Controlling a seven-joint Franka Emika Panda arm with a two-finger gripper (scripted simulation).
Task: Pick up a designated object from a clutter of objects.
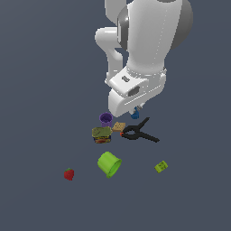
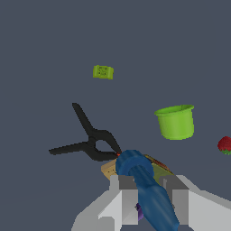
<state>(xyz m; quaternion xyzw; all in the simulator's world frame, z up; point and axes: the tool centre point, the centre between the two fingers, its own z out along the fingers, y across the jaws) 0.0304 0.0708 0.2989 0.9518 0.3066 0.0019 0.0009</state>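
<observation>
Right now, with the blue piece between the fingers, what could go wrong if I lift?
The blue object sits between the gripper fingers, but its rounded, tapering shape could slip or twist out as you lift. The black clamp, tan box and purple cup lie close beside the grasp, so any sideways drift could knock them. The exterior view mostly hides the grip, so check it in the wrist view.

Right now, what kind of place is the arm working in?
Likely a simulated test scene, not a real room: a plain grey floor without walls or furniture, flat-rendered clutter such as the green cup and clamp, and the gripper closed on the blue knob.
</observation>
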